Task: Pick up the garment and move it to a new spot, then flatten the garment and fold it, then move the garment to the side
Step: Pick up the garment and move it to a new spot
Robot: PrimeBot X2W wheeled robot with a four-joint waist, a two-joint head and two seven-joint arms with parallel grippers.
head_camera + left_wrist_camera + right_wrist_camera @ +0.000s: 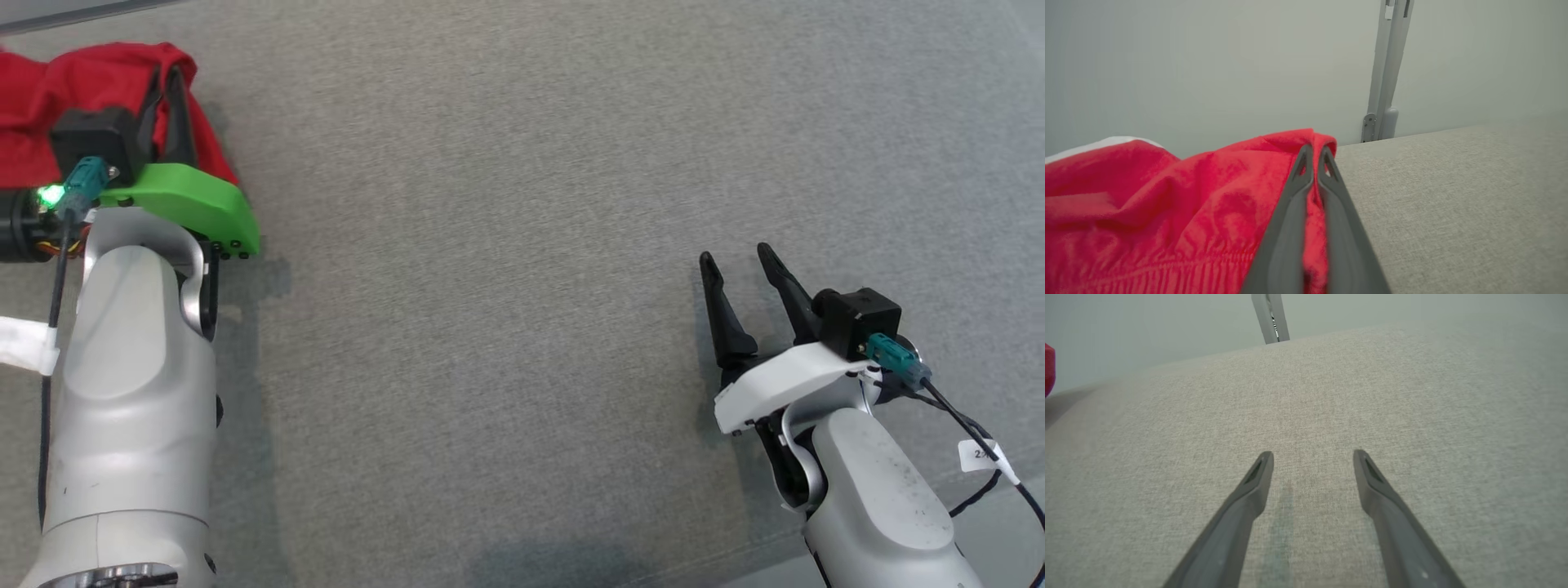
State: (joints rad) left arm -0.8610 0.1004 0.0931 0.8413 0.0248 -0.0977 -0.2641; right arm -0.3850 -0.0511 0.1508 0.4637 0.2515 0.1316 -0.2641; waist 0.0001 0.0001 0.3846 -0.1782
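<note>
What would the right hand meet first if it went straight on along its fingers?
The way looks free of objects. The right hand points low across the grey woven fabric surface, so it would probably touch that surface first, towards its far edge; depth is unclear.

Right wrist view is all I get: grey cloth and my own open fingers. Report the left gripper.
Observer: The left gripper is shut on the red garment, pinching a fold at its edge.
Operator: Give me where the garment lies.
Observer: In the head view it sits bunched at the far left of the grey surface, crumpled, not flattened.
Operator: Place the right gripper against it.
Observer: The right gripper is well off to the right, with bare surface between them.
</note>
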